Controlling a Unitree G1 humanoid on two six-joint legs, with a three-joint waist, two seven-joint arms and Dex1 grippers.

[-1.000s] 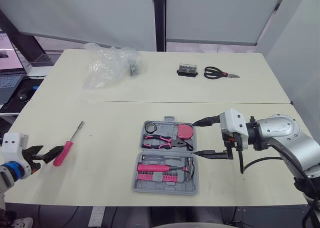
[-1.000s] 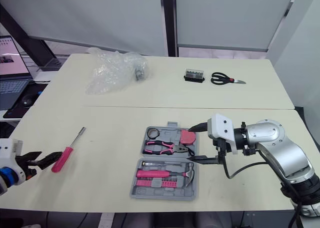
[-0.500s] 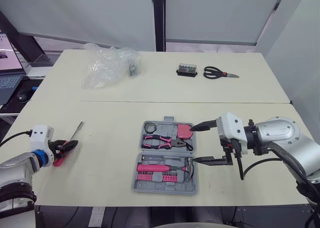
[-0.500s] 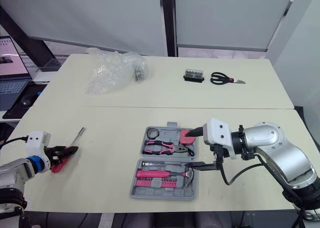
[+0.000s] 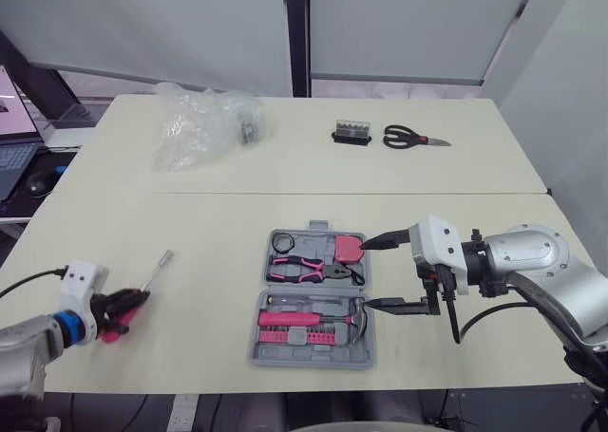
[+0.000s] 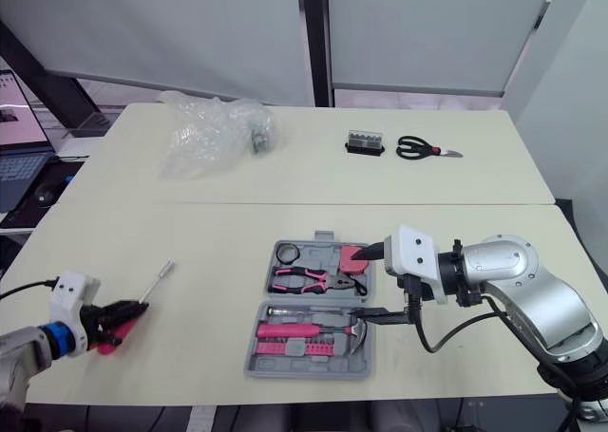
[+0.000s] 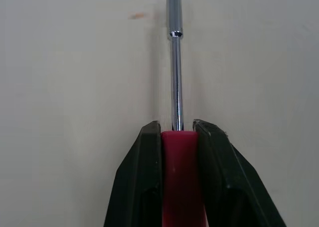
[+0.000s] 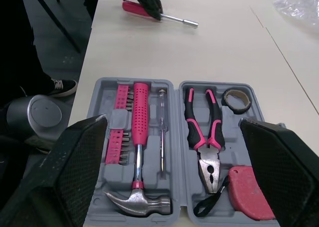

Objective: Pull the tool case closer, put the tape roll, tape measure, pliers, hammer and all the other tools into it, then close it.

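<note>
Step in hand, as I read it: loading the loose tools. The tool case (image 5: 313,361) lies open near the front edge of the table (image 5: 209,223), with the tape roll (image 5: 285,243), pliers (image 5: 309,269), tape measure (image 5: 348,249) and hammer (image 5: 313,316) seated in their moulded slots. My left gripper (image 5: 136,299) sits at the near left of the table, well apart from the case, jaws clamped on the pink handle of the screwdriver (image 7: 174,77). I cannot tell whether the tool is off the surface. Its long axis runs on a diagonal, handle nearest me and to the left, bare steel shaft pointing away and to the right. My right gripper (image 5: 368,274) hangs at the case's right edge, jaws wide apart and holding nothing. Next move, in my judgement: carry the screwdriver right to the case and turn it to line up with a free slot before letting go. The scissors (image 5: 408,139) and the bit holder (image 5: 350,132) lie on the far side, not yet packed
</note>
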